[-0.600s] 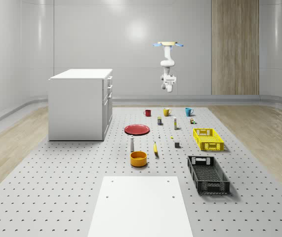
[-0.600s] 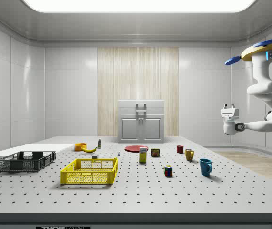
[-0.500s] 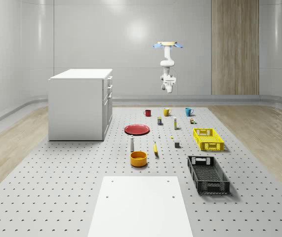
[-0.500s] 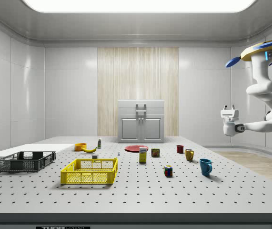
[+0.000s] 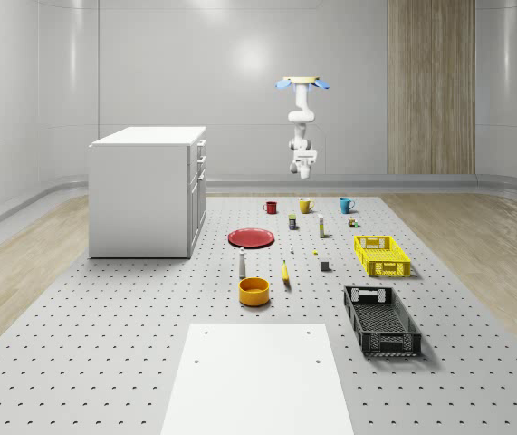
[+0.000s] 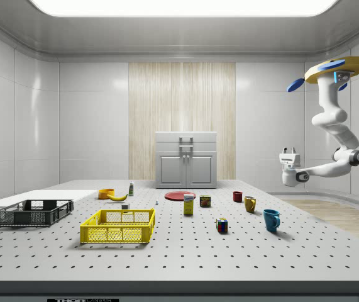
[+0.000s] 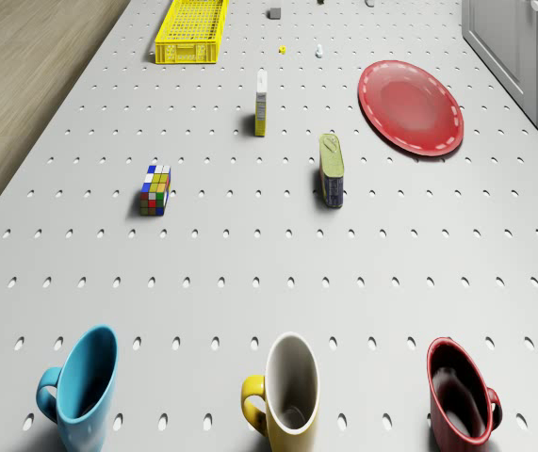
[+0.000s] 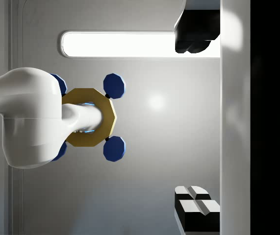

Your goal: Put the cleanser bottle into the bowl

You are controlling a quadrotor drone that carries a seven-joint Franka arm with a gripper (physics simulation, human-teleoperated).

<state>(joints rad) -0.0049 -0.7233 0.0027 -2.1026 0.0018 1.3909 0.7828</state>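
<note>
Whole-scene view: the cleanser bottle (image 5: 243, 264) is a small slim white bottle standing upright on the perforated table (image 5: 104, 362), just behind the orange bowl (image 5: 253, 291) and apart from it. A banana (image 5: 285, 273) lies just to the bowl's right, a red plate (image 5: 252, 237) sits behind the bottle. Further back stand a red mug (image 5: 271, 207), yellow mug (image 5: 305, 206) and blue mug (image 5: 346, 205). Yellow basket (image 5: 381, 256) and black basket (image 5: 382, 320) sit on this view's right, the white cabinet (image 5: 148, 190) on its left. The drone (image 5: 301, 83) hovers high over the table's far edge, above the mugs, arm hanging below with the gripper (image 5: 301, 167) in the air — well apart from bottle and bowl.

Side view: drone (image 6: 336, 68) hovers at this view's right, above the blue mug (image 6: 271, 219); gripper (image 6: 287, 151) points upward. Bottle (image 6: 131, 189) stands near the bowl (image 6: 106, 194) at the far left, banana (image 6: 117, 197) in front of them.

Drone view: three mugs nearest, then a Rubik's cube (image 7: 155, 190), a tin (image 7: 331, 169), a box (image 7: 261, 103) and the plate (image 7: 410, 105).

Wrist view: the fingers (image 8: 197, 205) are spread wide, holding nothing — the drone's underside (image 8: 89, 117) lies beyond them.
</note>
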